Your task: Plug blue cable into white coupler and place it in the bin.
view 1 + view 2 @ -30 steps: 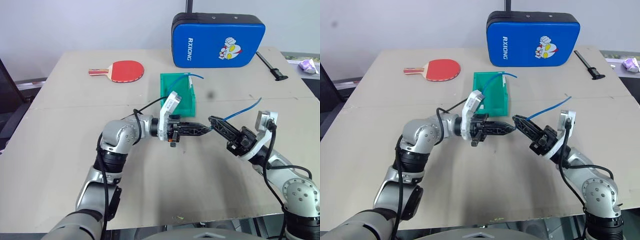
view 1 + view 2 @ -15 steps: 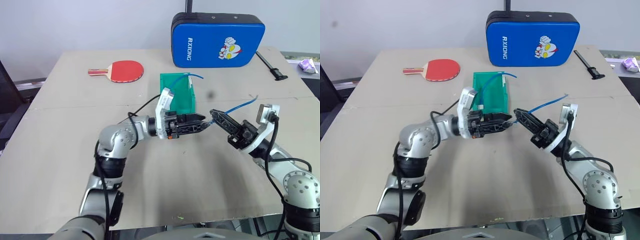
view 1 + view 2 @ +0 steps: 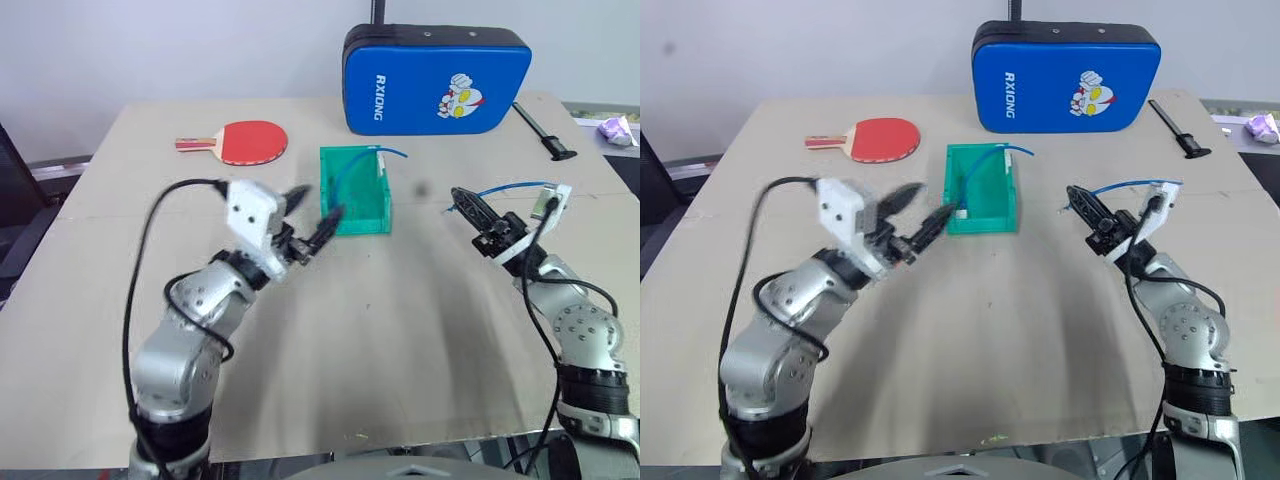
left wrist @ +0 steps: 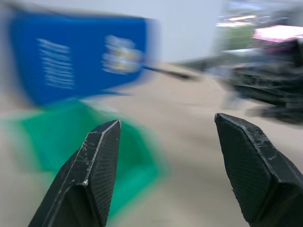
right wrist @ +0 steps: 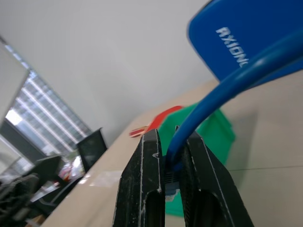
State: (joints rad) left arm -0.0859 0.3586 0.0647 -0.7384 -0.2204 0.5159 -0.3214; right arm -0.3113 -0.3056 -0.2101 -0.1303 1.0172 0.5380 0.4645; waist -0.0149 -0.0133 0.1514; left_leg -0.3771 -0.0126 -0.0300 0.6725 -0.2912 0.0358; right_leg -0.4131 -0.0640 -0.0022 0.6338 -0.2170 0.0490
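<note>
Right of the bin [image 3: 355,190], the right gripper [image 3: 466,205] pinches the cable [image 3: 505,186] while the left gripper [image 3: 315,218] gapes empty; loose cable could miss the bin.

left gripper [image 3: 312,219] hanging raised above the table, fingers [image 4: 97,170] standing well apart with nothing between them, pointing forward and toward the right. left arm bending up at the elbow, white wrist block lifted above the forearm. right gripper [image 3: 461,200] sitting out at the right side, pointing forward, up and toward the left, fingertips [image 5: 150,156] pinching tight on the blue cable [image 5: 227,80], which is arching back over the wrist. right forearm reaching forward from a low elbow.
</note>
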